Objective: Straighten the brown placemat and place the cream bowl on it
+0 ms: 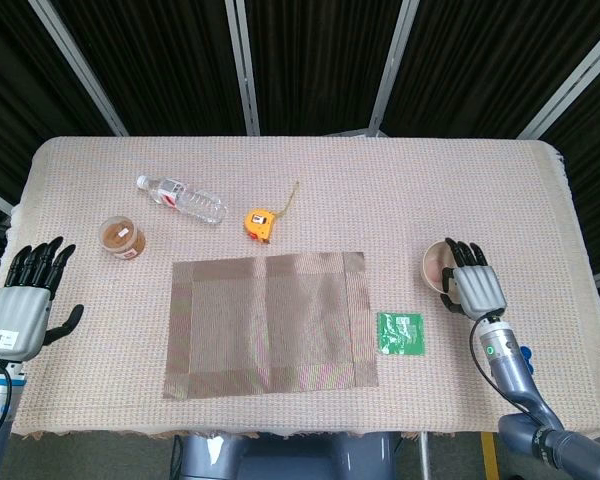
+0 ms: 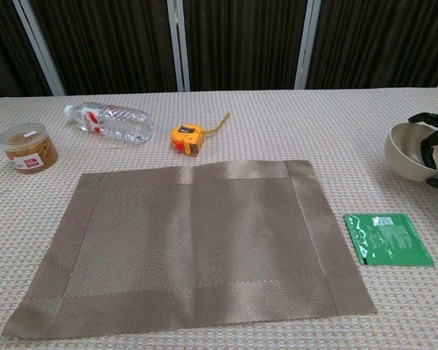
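Bright even overhead light, faint shadows, sharp focus, dark backdrop

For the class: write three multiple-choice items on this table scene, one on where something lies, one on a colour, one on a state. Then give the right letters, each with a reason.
1. Where does the green packet lie?
A. On the brown placemat
B. On the cloth, between the placemat and the cream bowl
C. Beside the water bottle

2. What colour is the tape measure?
A. Orange-yellow
B. Blue
C. White

3. How does the water bottle stand?
A. Upright
B. On its side
C. Held in the left hand

Key: 1 B, the packet sits just off the brown placemat, on the side towards the cream bowl at the right hand. 2 A, its case shows orange-yellow in both views. 3 B, it lies flat, far from the left hand.
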### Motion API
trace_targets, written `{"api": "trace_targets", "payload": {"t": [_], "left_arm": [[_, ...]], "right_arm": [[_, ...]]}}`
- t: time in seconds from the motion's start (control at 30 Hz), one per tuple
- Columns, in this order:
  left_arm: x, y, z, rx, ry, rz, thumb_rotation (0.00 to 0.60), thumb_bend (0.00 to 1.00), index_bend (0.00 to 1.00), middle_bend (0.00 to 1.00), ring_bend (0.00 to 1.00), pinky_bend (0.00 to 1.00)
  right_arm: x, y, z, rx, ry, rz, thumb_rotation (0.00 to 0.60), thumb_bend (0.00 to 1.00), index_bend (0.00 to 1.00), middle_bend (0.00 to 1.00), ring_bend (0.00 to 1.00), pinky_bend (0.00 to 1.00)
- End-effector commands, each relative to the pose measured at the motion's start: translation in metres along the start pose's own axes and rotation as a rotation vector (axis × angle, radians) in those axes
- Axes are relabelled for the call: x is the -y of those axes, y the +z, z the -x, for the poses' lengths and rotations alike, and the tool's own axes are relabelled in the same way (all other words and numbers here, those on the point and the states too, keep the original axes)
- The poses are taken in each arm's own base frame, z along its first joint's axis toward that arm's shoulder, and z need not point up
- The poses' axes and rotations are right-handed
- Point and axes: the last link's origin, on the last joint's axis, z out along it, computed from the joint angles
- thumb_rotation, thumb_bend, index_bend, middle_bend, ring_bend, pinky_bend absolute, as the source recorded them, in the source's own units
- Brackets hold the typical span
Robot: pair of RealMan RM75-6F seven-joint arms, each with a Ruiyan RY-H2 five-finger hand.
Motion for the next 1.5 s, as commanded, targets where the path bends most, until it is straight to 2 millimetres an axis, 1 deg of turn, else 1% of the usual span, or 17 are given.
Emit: {"api": "trace_targets", "payload": {"t": [0.03, 0.13, 0.23, 0.33, 0.37, 0.47, 0.6, 0.67, 0.8, 0.83, 1.0, 1.13, 1.5], "left_arm": [[0.000, 0.000, -0.001, -0.001, -0.004, 0.003, 0.600, 0.36, 0.00, 0.00, 0.00, 0.00], [0.000, 0.000, -0.002, -0.001, -0.011, 0.006, 0.600, 0.36, 0.00, 0.00, 0.00, 0.00], [0.000, 0.000, -0.002, 0.004, -0.014, 0.006, 0.600, 0.36, 0.00, 0.00, 0.00, 0.00], [0.001, 0.000, -0.002, 0.009, -0.017, 0.008, 0.600, 0.36, 0.00, 0.00, 0.00, 0.00], [0.001, 0.000, -0.002, 0.011, -0.018, 0.009, 0.600, 0.36, 0.00, 0.00, 0.00, 0.00], [0.002, 0.001, -0.002, 0.014, -0.023, 0.010, 0.600, 0.36, 0.00, 0.00, 0.00, 0.00], [0.005, 0.004, -0.001, 0.024, -0.027, 0.001, 0.600, 0.36, 0.00, 0.00, 0.00, 0.00], [0.007, 0.005, 0.000, 0.029, -0.028, -0.005, 0.600, 0.36, 0.00, 0.00, 0.00, 0.00], [0.012, 0.007, -0.002, 0.026, -0.033, -0.020, 0.600, 0.36, 0.00, 0.00, 0.00, 0.00], [0.013, 0.008, -0.003, 0.025, -0.035, -0.024, 0.600, 0.36, 0.00, 0.00, 0.00, 0.00], [0.015, 0.008, -0.003, 0.026, -0.041, -0.030, 0.600, 0.36, 0.00, 0.00, 0.00, 0.00], [0.016, 0.008, -0.003, 0.029, -0.039, -0.031, 0.600, 0.36, 0.00, 0.00, 0.00, 0.00], [0.015, 0.008, -0.002, 0.032, -0.040, -0.028, 0.600, 0.36, 0.00, 0.00, 0.00, 0.00]], "right_arm": [[0.009, -0.003, -0.009, -0.038, 0.005, -0.050, 0.600, 0.26, 0.65, 0.00, 0.00, 0.00], [0.022, -0.004, -0.022, -0.074, -0.001, -0.111, 0.600, 0.26, 0.65, 0.00, 0.00, 0.00], [0.040, -0.003, -0.037, -0.096, -0.031, -0.188, 0.600, 0.26, 0.65, 0.00, 0.00, 0.00], [0.068, 0.000, -0.052, -0.097, -0.069, -0.295, 0.600, 0.26, 0.65, 0.00, 0.00, 0.00], [0.073, 0.000, -0.054, -0.089, -0.076, -0.318, 0.600, 0.26, 0.65, 0.00, 0.00, 0.00], [0.101, 0.007, -0.066, -0.058, -0.097, -0.423, 0.600, 0.26, 0.65, 0.01, 0.00, 0.00], [0.134, 0.019, -0.076, -0.008, -0.126, -0.525, 0.600, 0.26, 0.65, 0.01, 0.00, 0.00], [0.147, 0.024, -0.078, 0.014, -0.138, -0.552, 0.600, 0.26, 0.65, 0.02, 0.00, 0.00], [0.178, 0.029, -0.073, 0.055, -0.158, -0.624, 0.600, 0.26, 0.65, 0.02, 0.00, 0.00], [0.187, 0.030, -0.069, 0.068, -0.164, -0.641, 0.600, 0.26, 0.65, 0.02, 0.00, 0.00], [0.215, 0.028, -0.050, 0.108, -0.191, -0.700, 0.600, 0.26, 0.65, 0.02, 0.00, 0.00], [0.229, 0.022, -0.040, 0.117, -0.200, -0.732, 0.600, 0.26, 0.65, 0.02, 0.00, 0.00], [0.246, 0.014, -0.016, 0.134, -0.235, -0.758, 0.600, 0.26, 0.65, 0.03, 0.00, 0.00]]}}
